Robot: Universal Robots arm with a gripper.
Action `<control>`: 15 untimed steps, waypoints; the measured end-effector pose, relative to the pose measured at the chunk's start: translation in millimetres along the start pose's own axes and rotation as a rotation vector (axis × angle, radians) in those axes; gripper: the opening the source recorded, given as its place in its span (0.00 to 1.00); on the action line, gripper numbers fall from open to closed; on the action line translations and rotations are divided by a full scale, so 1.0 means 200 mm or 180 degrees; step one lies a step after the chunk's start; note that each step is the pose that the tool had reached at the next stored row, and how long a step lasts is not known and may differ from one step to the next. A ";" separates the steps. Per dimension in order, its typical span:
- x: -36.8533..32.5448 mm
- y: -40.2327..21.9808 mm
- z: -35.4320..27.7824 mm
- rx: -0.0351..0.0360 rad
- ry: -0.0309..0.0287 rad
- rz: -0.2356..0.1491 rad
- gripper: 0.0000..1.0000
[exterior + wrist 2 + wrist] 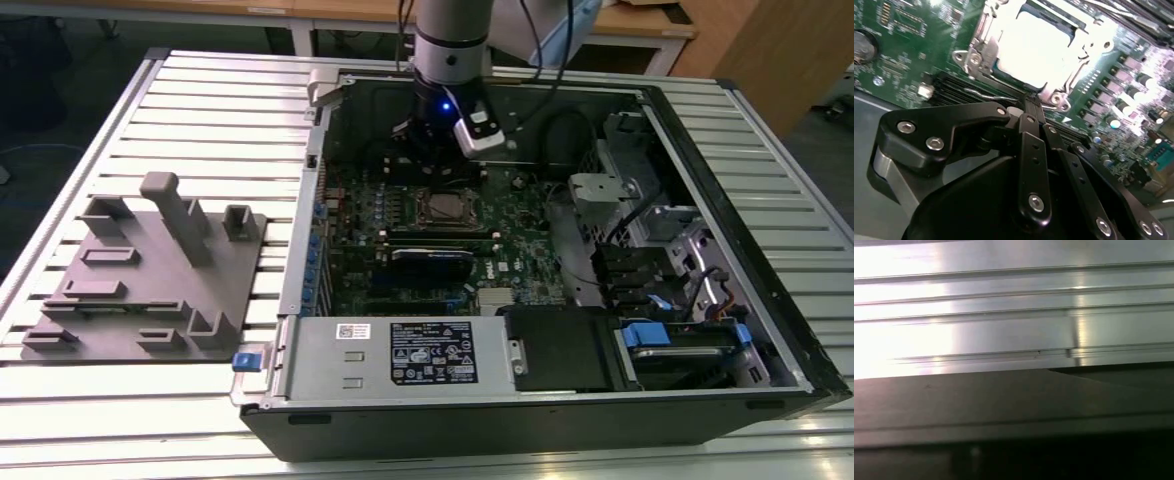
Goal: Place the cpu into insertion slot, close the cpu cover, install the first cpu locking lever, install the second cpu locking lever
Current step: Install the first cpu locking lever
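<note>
The black gripper point(1029, 101), fingers clenched together, hangs inside the open computer case point(534, 425) above the green circuit board point(521, 255). Its tips are just beside the insertion slot point(441, 207), where the cpu point(1036, 45) sits framed by the cpu cover point(985, 49).

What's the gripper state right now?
Gripper: closed, tips at the edge of the insertion slot; whether it pinches anything cannot be told.
</note>
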State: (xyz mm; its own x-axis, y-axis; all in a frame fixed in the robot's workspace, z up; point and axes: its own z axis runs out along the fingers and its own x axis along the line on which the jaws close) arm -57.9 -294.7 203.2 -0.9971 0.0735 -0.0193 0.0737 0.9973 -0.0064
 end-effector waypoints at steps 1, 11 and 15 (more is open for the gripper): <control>0.009 -0.001 -0.001 -0.0004 -0.0001 0.0000 0.10; 0.047 -0.004 -0.054 -0.0031 -0.0002 0.0001 0.10; 0.055 -0.004 -0.060 -0.0071 0.0001 0.0001 0.10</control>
State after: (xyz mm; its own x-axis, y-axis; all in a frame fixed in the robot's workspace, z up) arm -69.2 -294.7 214.9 -0.9971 0.0737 -0.0189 0.0734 0.9972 0.0158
